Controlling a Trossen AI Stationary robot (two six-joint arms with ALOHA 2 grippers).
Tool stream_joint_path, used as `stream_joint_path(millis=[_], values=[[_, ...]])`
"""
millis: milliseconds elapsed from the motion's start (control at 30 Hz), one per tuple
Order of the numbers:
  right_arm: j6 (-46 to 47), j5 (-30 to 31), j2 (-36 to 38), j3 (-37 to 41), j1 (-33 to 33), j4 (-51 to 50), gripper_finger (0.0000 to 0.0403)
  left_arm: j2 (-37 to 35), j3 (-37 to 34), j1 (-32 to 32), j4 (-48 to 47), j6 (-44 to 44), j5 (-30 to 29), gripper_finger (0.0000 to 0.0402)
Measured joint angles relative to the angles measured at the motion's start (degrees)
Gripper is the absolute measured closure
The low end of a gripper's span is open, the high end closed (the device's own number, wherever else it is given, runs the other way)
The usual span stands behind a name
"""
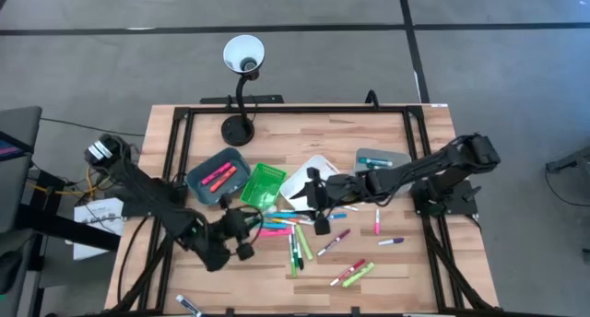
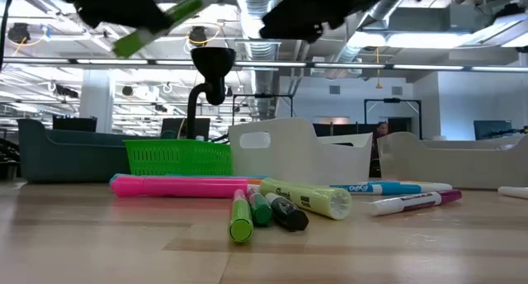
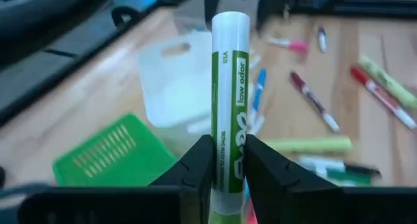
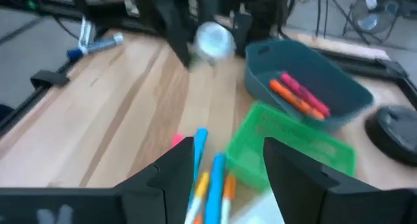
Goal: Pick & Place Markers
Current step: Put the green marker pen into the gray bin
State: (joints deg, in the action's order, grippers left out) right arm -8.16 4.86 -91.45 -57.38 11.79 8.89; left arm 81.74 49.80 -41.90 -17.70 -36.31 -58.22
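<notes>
My left gripper [image 3: 228,149] is shut on a green-labelled white marker [image 3: 229,87] and holds it above the table's near left part, near the green bin [image 1: 261,183]. The low view shows that marker [image 2: 165,21] high over the table. My right gripper [image 4: 228,168] stands open over blue and orange markers [image 4: 212,185] beside the green bin [image 4: 287,142], near the white bin [image 1: 309,174]. Several more markers [image 1: 346,262] lie flat on the wood. Pink and orange markers [image 1: 219,177] lie in the blue-grey bin [image 1: 205,165]. My left gripper pinches the marker's barrel [image 3: 228,168] between its two fingers. The marker lies across the fingers and sticks out well past them, its rounded white end [image 3: 230,21] foremost. It is lifted clear of the table and slants in the low view. Its rear end shows beyond the fingers.
A grey bin [image 1: 378,158] with markers stands at the far right, and a lamp [image 1: 241,87] stands at the far edge. A blue-capped marker [image 1: 187,305] lies at the near left corner. Dark frame rails run along the table's sides.
</notes>
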Motion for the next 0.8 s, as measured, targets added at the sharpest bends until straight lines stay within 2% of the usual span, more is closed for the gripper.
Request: stream_joint_path(millis=[200,333,467,800], values=[[0.76,-0.31,-5.97,-2.60,-1.37,4.90,0.0207,-0.07,-0.01,4.32,8.09,10.73,0.70,0.0335],[0.76,-0.23,-7.44,-4.28,-1.11,5.53,0.0209,1.15,-0.05,5.77,8.80,12.28,1.91,0.0329],[1.07,-0.45,-7.18,-4.70,-0.48,7.42,0.0220,1.95,-1.06,6.80,9.31,12.28,5.88,0.0332],[1.28,-0.51,-7.19,-4.70,-0.57,6.31,0.0270,2.16,-1.86,7.73,13.47,15.23,6.07,0.0331]])
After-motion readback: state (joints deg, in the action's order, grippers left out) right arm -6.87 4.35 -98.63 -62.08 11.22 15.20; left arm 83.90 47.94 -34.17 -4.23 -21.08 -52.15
